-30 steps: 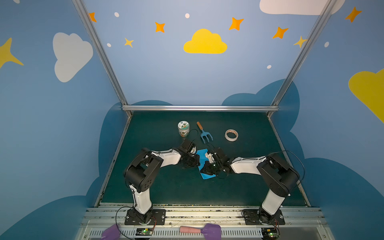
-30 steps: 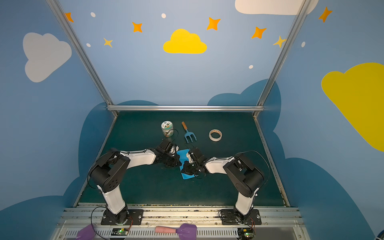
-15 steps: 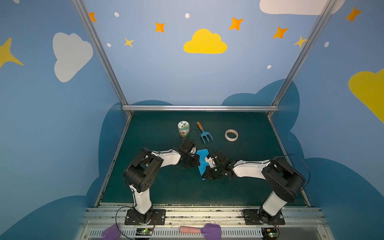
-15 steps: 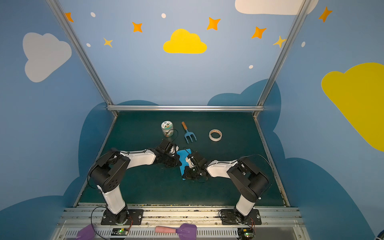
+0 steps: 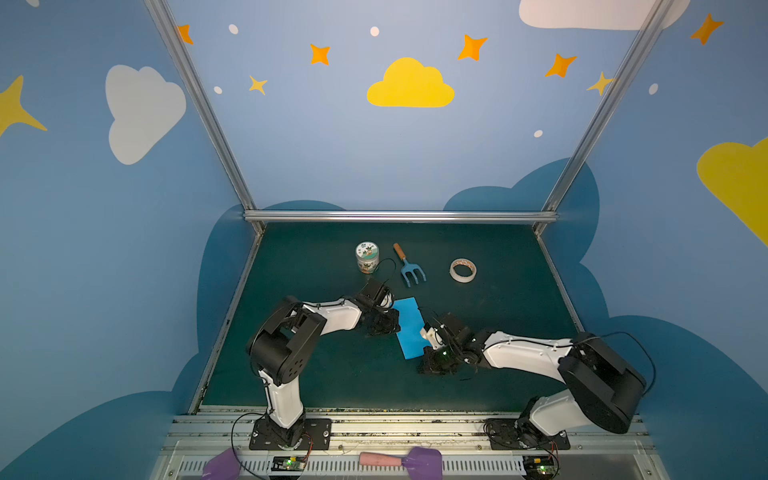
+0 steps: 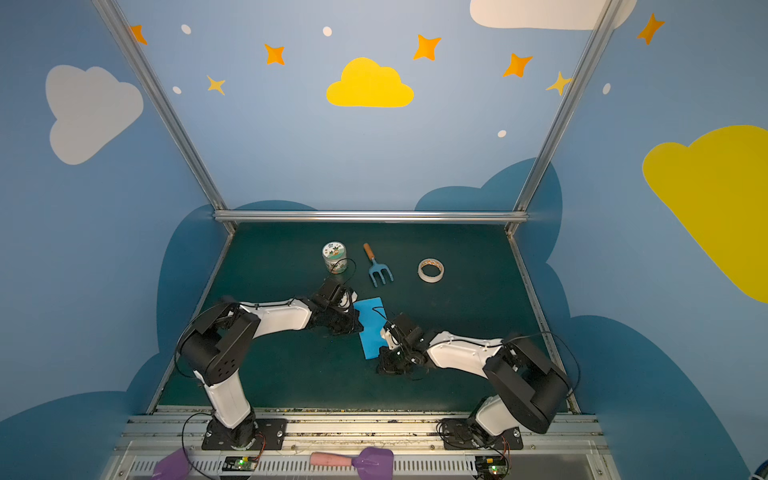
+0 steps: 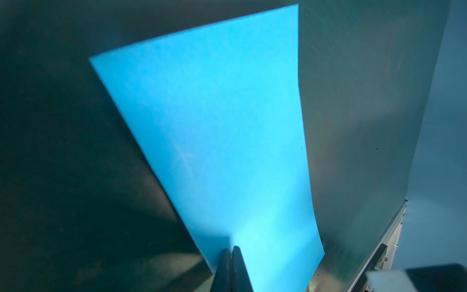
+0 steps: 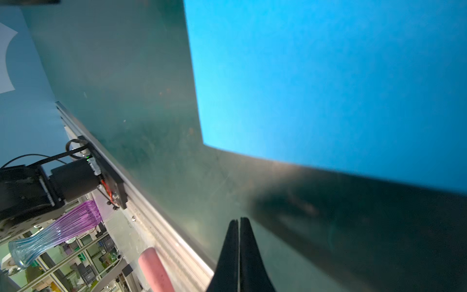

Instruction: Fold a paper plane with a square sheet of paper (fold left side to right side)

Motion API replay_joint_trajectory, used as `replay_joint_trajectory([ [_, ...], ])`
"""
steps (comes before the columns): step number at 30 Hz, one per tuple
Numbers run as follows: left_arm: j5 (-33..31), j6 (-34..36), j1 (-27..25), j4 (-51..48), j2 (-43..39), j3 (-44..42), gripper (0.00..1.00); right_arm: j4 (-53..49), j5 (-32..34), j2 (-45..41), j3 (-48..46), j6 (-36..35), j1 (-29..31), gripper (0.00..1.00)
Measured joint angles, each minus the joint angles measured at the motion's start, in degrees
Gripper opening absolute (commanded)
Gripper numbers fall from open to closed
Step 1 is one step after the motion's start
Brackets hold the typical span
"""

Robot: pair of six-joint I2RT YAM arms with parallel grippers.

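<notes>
Left wrist view: left claw (image 7: 231,249) clenched, tips pressing the square sheet of paper (image 7: 214,126), likely pinning its fold, right claw (image 8: 238,221) clenched empty just beside it

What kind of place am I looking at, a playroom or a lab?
Probably a robot test booth, playfully decorated: the left arm and right arm are bolted to a metal rail, aluminium posts frame cloud-painted walls, and a blue paper sheet lies on the green tabletop.

Overhead stereo pair; wrists close on paper (image 7: 214,139)
</notes>
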Motion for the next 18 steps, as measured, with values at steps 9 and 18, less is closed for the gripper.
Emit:
replay_joint_trajectory([
  [9,-0.04,0.00,0.00,0.04,-0.09,-0.11,0.04,-0.44,0.26,5.03,11.85,0.17,-2.51,0.00],
  [18,-0.11,0.00,0.00,0.87,-0.48,-0.81,0.04,2.71,0.00,17.29,15.17,0.63,-3.72,0.00],
])
